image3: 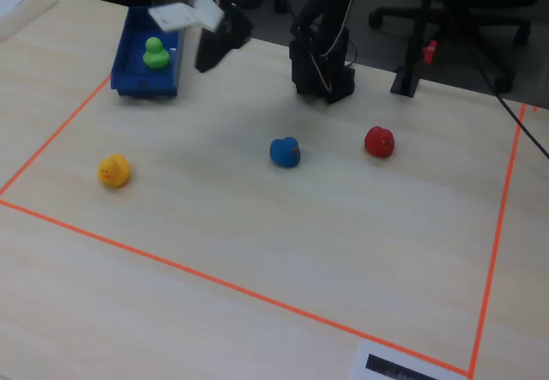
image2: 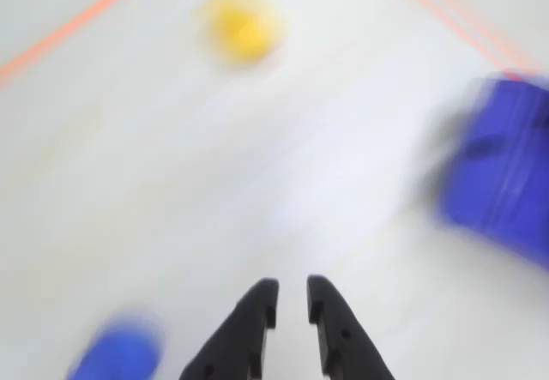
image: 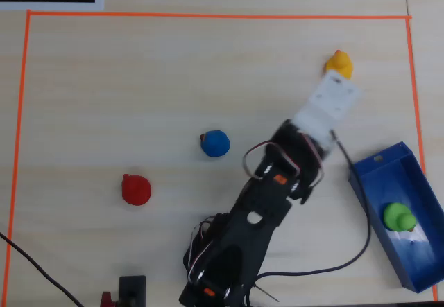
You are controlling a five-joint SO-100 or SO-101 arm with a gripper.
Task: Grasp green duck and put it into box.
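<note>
The green duck (image: pixel 399 216) sits upright inside the blue box (image: pixel 378 160) at the right edge of the overhead view. In the fixed view the duck (image3: pixel 155 52) is in the box (image3: pixel 146 84) at the far left. My gripper (image2: pixel 292 287) hangs in the air over bare table to the left of the box (image2: pixel 502 165) in the blurred wrist view. Its black jaws are almost together with a narrow gap and hold nothing. In the fixed view the gripper (image3: pixel 203 63) is just right of the box, above the table.
A yellow duck (image: pixel 339 63) lies just beyond the gripper, a blue duck (image: pixel 215 143) mid-table and a red duck (image: pixel 136 189) further left. Orange tape (image: pixel 208 15) frames the work area. The arm base (image3: pixel 322 75) stands at the table's edge.
</note>
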